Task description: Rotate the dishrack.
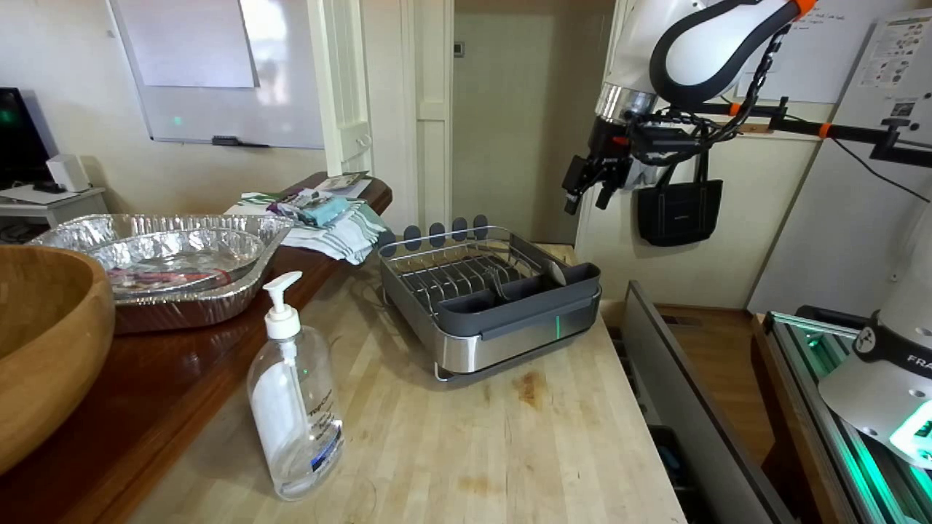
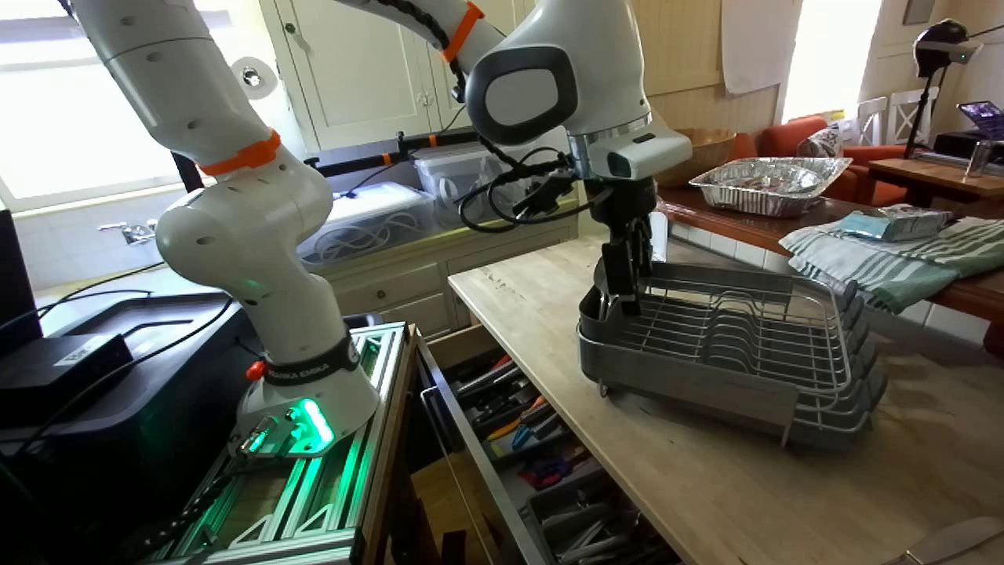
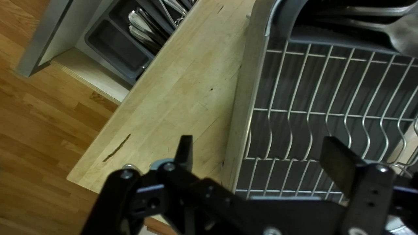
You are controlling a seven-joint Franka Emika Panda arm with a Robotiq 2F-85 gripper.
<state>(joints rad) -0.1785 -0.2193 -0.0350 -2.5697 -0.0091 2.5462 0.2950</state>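
In an exterior view: foil pan (image 1: 189,309), left | soap bottle (image 1: 295,415), near left, upright on wooden counter (image 1: 510,437) | dishrack (image 1: 513,347), middle, same counter | gripper (image 1: 587,204), right, higher than the dishrack, fingers (image 3: 339,163) apart in wrist view

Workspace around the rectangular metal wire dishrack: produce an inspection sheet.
Surface: pale wooden worktop with brown stains.
Job's things: rectangular metal wire dishrack upright on the worktop, metal utensils in its dark grey caddy.
Clutter: clear bottle with white pump on the worktop; crinkled silver foil pan on the reddish wooden counter.
Hand: black two-fingered hand open, holding nothing, above the dishrack.
Cables: black cables along the white robot arm; none seen touching the dishrack.
Surroundings: grey-fronted drawer open below the worktop's edge, cutlery inside.
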